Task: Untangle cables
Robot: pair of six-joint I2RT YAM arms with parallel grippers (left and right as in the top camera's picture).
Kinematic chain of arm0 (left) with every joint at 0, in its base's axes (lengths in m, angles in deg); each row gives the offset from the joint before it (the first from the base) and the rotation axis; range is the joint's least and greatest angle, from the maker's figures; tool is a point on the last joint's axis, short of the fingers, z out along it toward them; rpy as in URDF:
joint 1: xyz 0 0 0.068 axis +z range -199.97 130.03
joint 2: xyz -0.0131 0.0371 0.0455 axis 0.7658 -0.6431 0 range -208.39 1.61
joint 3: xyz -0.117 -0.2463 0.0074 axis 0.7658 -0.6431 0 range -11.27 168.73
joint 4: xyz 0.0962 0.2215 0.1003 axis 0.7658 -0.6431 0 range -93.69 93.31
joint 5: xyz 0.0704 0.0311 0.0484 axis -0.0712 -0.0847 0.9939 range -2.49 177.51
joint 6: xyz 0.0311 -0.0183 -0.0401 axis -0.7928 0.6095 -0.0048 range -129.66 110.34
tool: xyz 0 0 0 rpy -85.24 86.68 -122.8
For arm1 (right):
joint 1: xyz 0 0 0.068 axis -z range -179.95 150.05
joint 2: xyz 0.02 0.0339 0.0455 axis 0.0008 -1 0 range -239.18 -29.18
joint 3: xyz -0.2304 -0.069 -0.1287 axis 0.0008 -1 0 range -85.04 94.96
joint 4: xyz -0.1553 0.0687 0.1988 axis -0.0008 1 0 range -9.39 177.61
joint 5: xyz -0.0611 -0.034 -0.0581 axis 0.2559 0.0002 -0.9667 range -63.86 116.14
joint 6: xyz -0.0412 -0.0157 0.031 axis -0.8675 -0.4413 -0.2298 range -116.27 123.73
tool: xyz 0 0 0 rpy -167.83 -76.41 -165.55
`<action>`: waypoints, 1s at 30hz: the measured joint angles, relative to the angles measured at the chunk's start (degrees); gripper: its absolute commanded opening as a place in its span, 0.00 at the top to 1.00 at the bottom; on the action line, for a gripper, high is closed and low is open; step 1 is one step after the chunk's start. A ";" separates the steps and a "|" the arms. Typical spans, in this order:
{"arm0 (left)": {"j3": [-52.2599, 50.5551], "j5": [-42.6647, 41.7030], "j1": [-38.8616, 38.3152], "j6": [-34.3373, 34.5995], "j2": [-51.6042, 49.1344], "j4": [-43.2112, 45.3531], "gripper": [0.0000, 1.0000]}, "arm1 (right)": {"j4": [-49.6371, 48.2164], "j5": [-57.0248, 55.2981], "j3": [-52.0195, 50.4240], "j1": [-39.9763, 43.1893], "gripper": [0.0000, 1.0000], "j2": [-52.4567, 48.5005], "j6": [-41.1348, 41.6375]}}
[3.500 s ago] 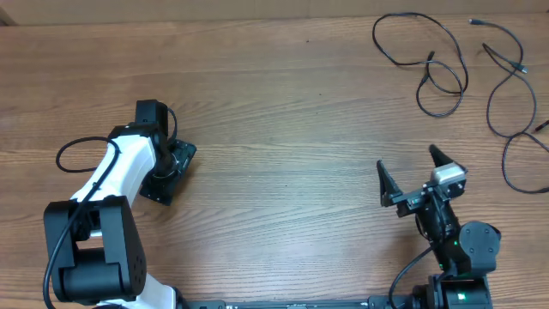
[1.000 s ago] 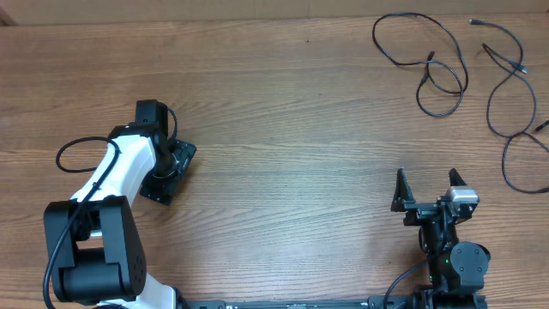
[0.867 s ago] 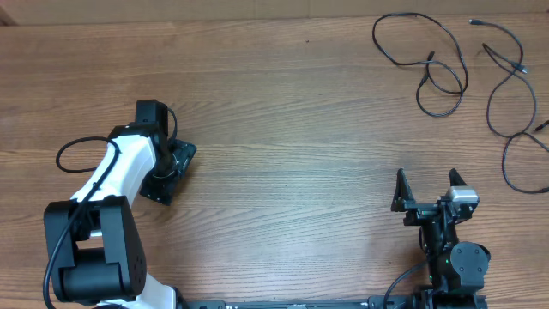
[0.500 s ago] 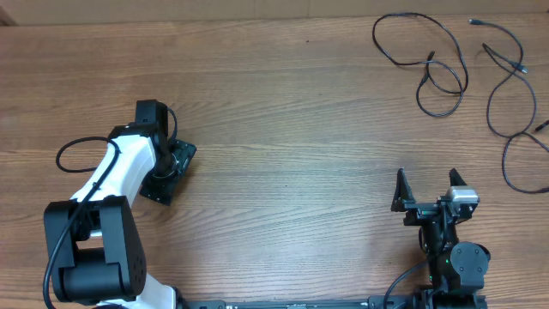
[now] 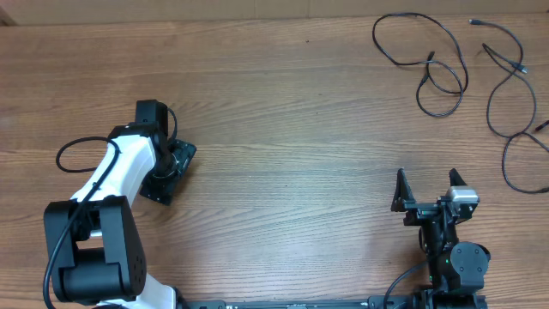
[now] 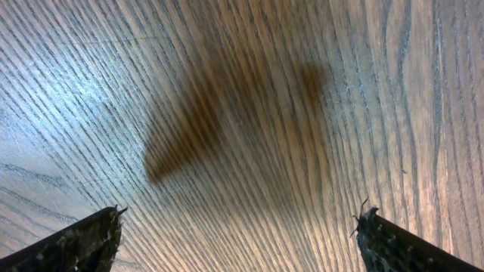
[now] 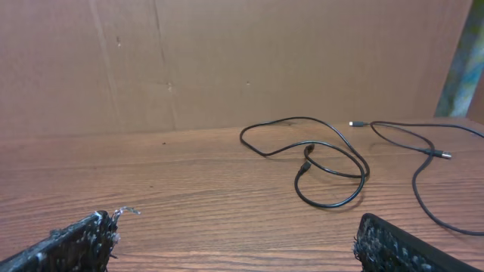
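Landmark: right gripper (image 5: 426, 178), at the near side of the wooden table (image 5: 283, 112).
Right gripper state: jaws spread wide with nothing between them; its wrist view shows bare wood just ahead of the fingertips (image 7: 91, 230).
Looped cable (image 5: 420, 51): flat on the table well beyond the right gripper, straight ahead of it. It is curled into loose overlapping loops, with a small plug (image 7: 306, 149) lying inside one loop.
Long cable (image 5: 506, 94): beyond the right gripper and off to its right, winding toward the table edge, apart from the looped cable.
Left gripper (image 5: 170, 169): well to the left of the right gripper, pointing down at the table.
Left gripper state: jaws fully apart, holding nothing, only wood grain and its shadow below.
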 measured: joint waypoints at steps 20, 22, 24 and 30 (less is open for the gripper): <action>-0.02 0.61 -7.19 0.02 17.66 0.02 0.01 | -0.04 0.00 0.00 -0.02 0.00 0.00 0.02; 0.00 0.61 -8.63 0.02 22.10 0.02 0.01 | 0.00 0.00 0.00 0.00 0.00 0.00 0.00; 0.00 0.61 -9.97 0.02 26.23 0.02 0.01 | 0.04 0.02 0.00 -0.02 0.00 0.00 0.00; 0.00 0.66 -10.88 0.02 36.54 -0.02 0.01 | 0.11 0.02 0.00 0.00 0.00 0.00 0.00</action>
